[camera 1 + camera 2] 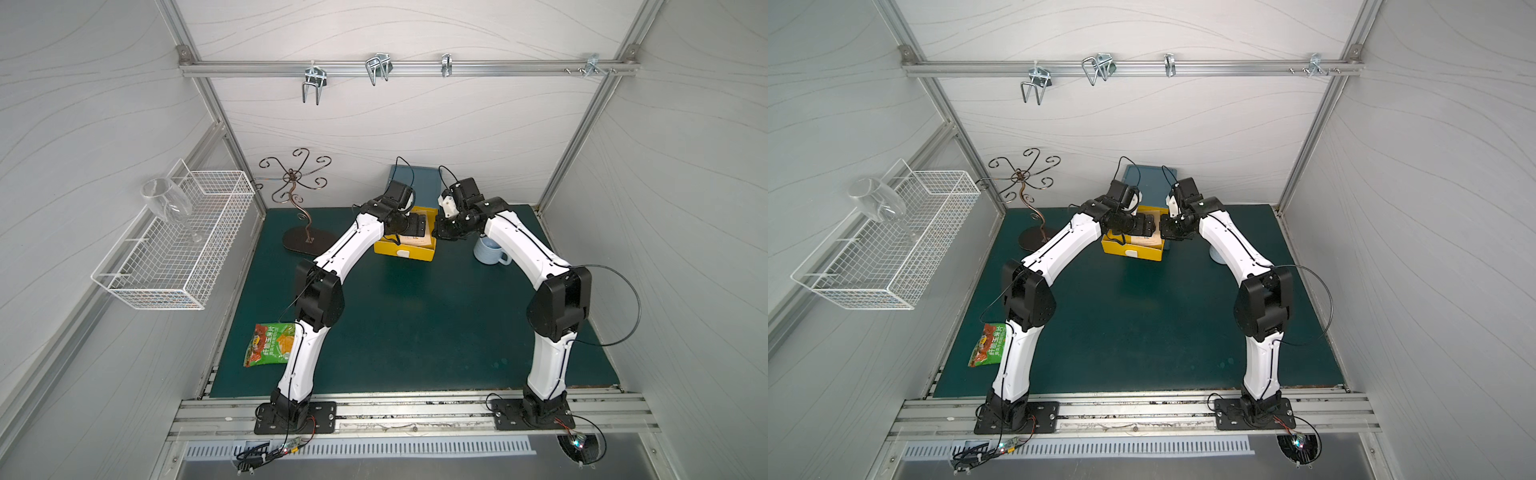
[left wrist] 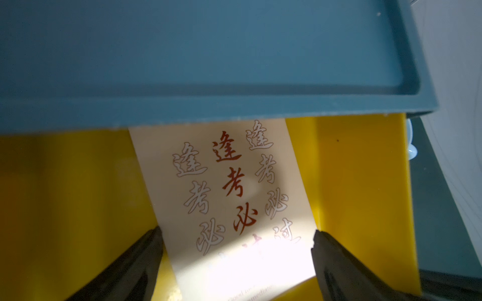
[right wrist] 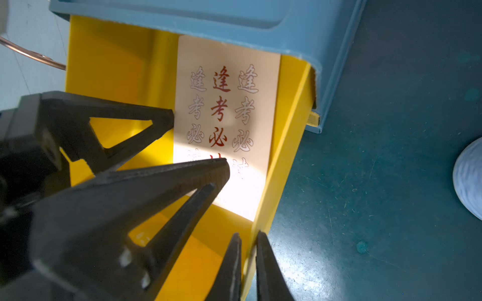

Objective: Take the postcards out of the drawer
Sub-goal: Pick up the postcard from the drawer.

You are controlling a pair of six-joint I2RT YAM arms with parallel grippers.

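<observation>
The postcard (image 2: 229, 187) lay lengthwise along the drawer (image 2: 365, 182); the left gripper (image 2: 237, 235), spread wide, straddled its near end across the width; the right gripper (image 3: 248, 250) pinched the drawer's side wall.

Far ends of the postcard (image 2: 224, 182) and yellow drawer (image 2: 365, 182) beneath the blue housing (image 2: 208, 65); lowest characters in glare.
</observation>
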